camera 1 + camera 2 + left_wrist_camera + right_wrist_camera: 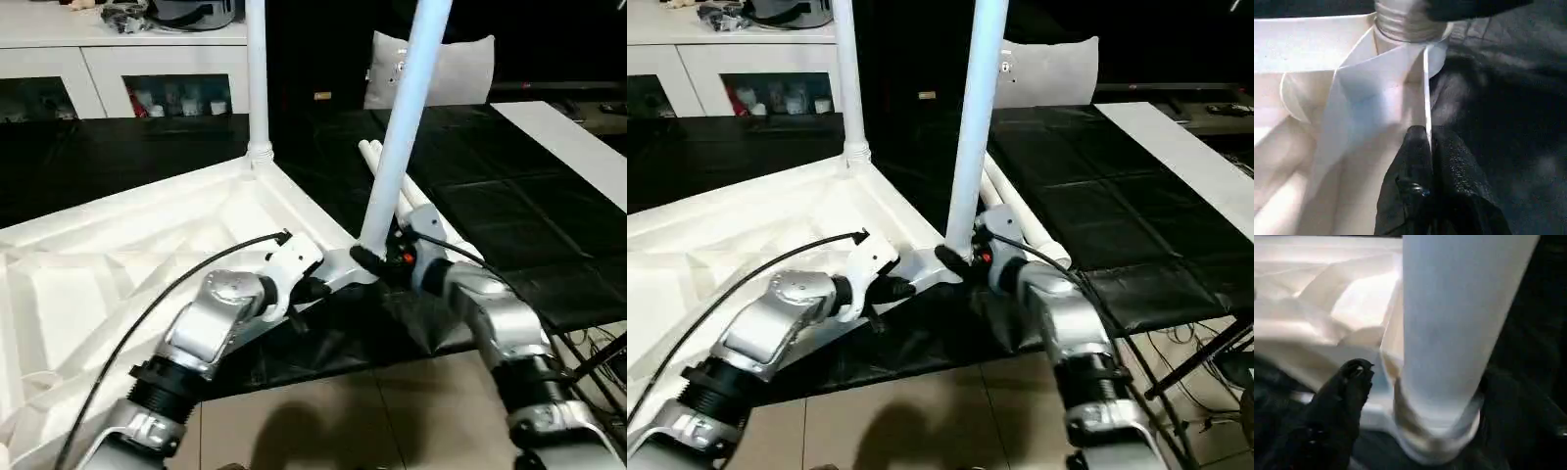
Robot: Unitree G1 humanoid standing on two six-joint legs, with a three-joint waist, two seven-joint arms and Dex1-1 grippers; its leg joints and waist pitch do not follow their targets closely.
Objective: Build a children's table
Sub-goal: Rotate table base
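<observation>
The children's table top (147,245) lies upside down on a black mat, ribbed underside up. One white leg (257,78) stands upright in the far corner socket. A second leg (404,127) rises, slightly tilted, from the near corner socket (1435,440). My right gripper (377,262) is open around this leg's base, and one finger (1349,391) stands apart from the leg (1449,308). My left gripper (1429,147) is shut on the top's thin rim (1426,88) just beside that corner. Two loose legs (392,181) lie on the mat behind.
A pale grey panel leans at the back. White glass-door cabinets (147,83) line the far left wall. A white board (578,147) runs along the mat's right side. Cables and a black stand (598,362) sit at the lower right, on tiled floor (372,411).
</observation>
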